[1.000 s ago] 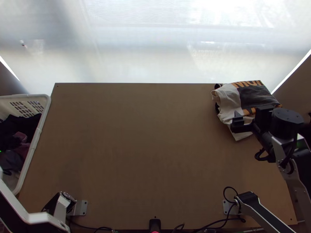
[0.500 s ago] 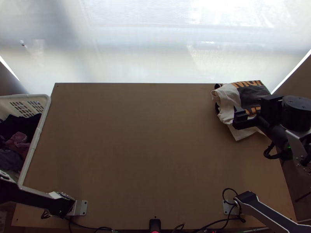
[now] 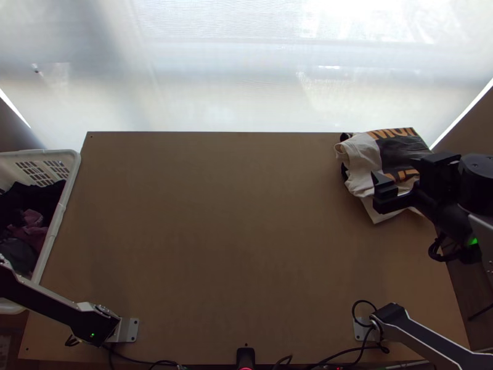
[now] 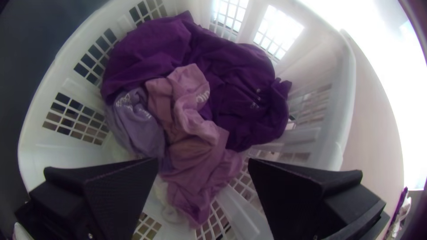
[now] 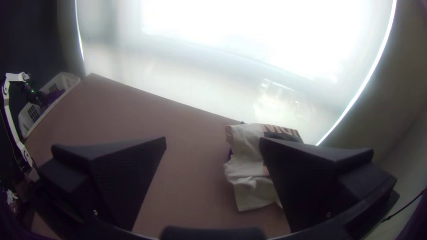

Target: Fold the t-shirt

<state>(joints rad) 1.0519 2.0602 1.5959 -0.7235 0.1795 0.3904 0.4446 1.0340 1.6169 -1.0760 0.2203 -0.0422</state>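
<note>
Tangling threatens if our open left hand point(image 4: 203, 163) pinches several garments point(image 4: 195, 129) in the basket point(image 3: 63, 203); our right hand point(image 5: 213, 140) (also open) hangs near the folded t-shirt point(image 3: 366, 163) at the far right corner of the desk point(image 3: 215, 216).

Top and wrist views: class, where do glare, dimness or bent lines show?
Top view: bright glare on the backdrop, the table dim before it; left wrist view: white glare beside the basket, whose rim looks bent; right wrist view: backdrop washed out, lower corners dark.
</note>
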